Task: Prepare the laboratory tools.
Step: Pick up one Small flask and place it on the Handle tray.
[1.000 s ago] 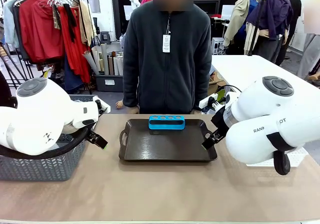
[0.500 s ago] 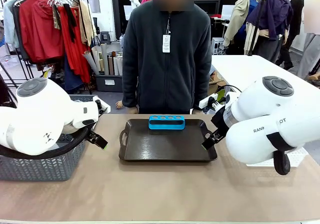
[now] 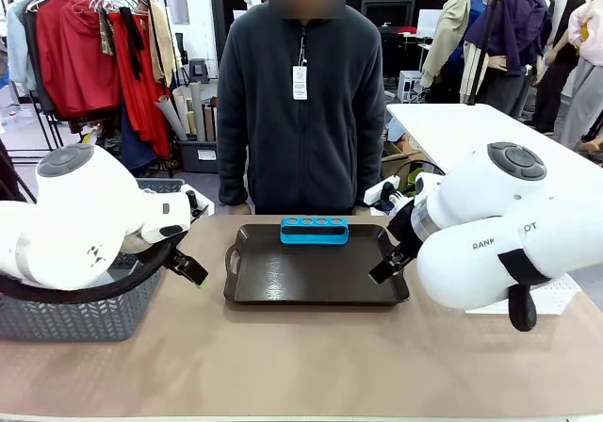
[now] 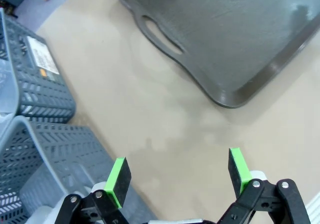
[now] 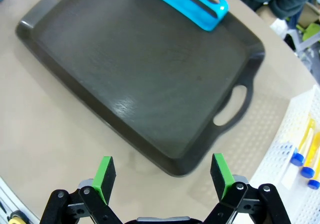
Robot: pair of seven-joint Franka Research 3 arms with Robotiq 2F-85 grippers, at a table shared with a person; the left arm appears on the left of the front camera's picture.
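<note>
Midway across the table (image 3: 283, 365) sits the dark tray (image 3: 301, 273). The left gripper (image 3: 191, 271) slants down near its left handle and the right gripper (image 3: 384, 266) at its right edge (both jaws spread, empty). A blue rack (image 3: 314, 230) stands at the tray's far edge, and blue-capped tubes (image 5: 298, 158) lie beyond its right handle.

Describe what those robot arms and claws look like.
The left arm and right arm are rounded white shells with grey round caps. The right bears black lettering; a black cable loops under the left. The left gripper and right gripper are black, with green pads.
</note>
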